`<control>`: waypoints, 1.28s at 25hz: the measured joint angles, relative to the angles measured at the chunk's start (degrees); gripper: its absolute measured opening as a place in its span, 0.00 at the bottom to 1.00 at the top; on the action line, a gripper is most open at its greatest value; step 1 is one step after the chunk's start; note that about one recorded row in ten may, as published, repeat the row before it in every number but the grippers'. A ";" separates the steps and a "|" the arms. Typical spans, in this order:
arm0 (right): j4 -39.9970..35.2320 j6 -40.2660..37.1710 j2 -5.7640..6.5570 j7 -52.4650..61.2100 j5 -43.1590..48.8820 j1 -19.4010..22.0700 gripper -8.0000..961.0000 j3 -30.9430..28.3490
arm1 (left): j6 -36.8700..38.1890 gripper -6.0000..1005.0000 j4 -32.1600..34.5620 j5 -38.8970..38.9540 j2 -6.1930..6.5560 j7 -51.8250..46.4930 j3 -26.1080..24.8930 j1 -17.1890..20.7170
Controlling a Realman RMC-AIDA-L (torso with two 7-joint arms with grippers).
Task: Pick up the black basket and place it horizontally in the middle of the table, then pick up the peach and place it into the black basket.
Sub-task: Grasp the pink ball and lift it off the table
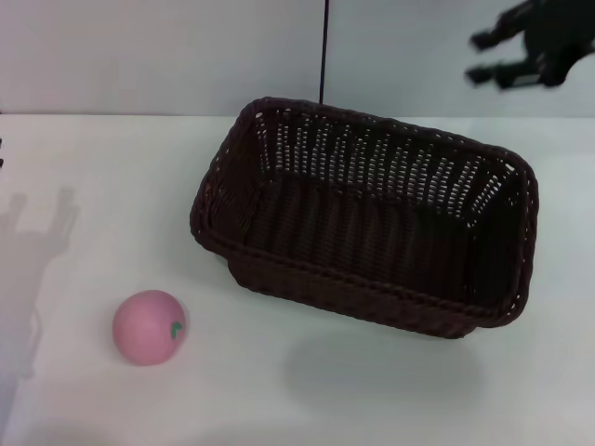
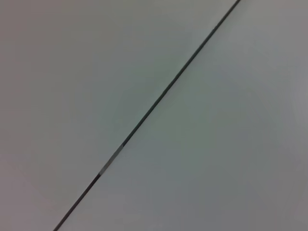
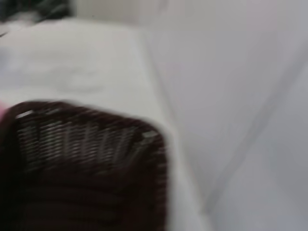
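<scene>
The basket (image 1: 372,232) sits on the desk (image 1: 112,177), a little to the 3 o'clock side of the middle, and it is turned a bit, not lying straight across. The peach (image 1: 150,326) rests alone at about 8 o'clock from the basket, well apart from it. Nothing is inside the basket yet.

Here is what I think could go wrong. The peach is round and smooth, so a nudge could send it rolling toward the near edge of the desk. If the jaws close on it off-center, it could pop out. The basket has wide, sloping sides, so a peach let go over the rim might bounce off and land outside. If an arm bumps the basket on the way, it could turn even more.

The right gripper (image 1: 483,56) hangs high in the air at about 1 o'clock from the basket, past its far corner and not touching it. Its jaws look spread apart and hold nothing. Its camera looks down on one corner of the basket (image 3: 86,163).

The left gripper's shadow falls on the desk at 9 o'clock, and its jaws stand open.
</scene>
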State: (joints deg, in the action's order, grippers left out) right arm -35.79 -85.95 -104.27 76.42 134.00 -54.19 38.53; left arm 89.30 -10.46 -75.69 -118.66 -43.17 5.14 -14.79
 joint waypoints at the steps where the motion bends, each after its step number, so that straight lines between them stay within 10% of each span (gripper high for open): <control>1: 0.10 0.72 0.22 -1.14 -0.37 0.66 0.45 -2.37 | -0.09 0.71 0.00 0.02 0.00 0.05 0.20 0.05; 8: 0.21 2.12 0.09 -5.34 -16.83 11.07 0.45 -10.14 | 0.49 0.71 1.34 0.00 0.31 -0.60 3.35 0.66; 21: 12.57 6.52 -8.17 -17.85 -55.79 33.51 0.45 -19.51 | 4.10 0.70 30.43 -3.87 2.41 -19.35 38.11 1.84; 32: 17.35 10.35 -8.94 -20.17 -56.32 35.99 0.45 -23.95 | 5.52 0.69 36.23 -23.39 4.07 -20.97 38.08 3.01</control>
State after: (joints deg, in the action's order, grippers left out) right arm -18.45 -75.60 -113.22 56.25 77.68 -18.19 14.58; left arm 94.82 25.77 -99.08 -114.58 -64.15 43.22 -11.78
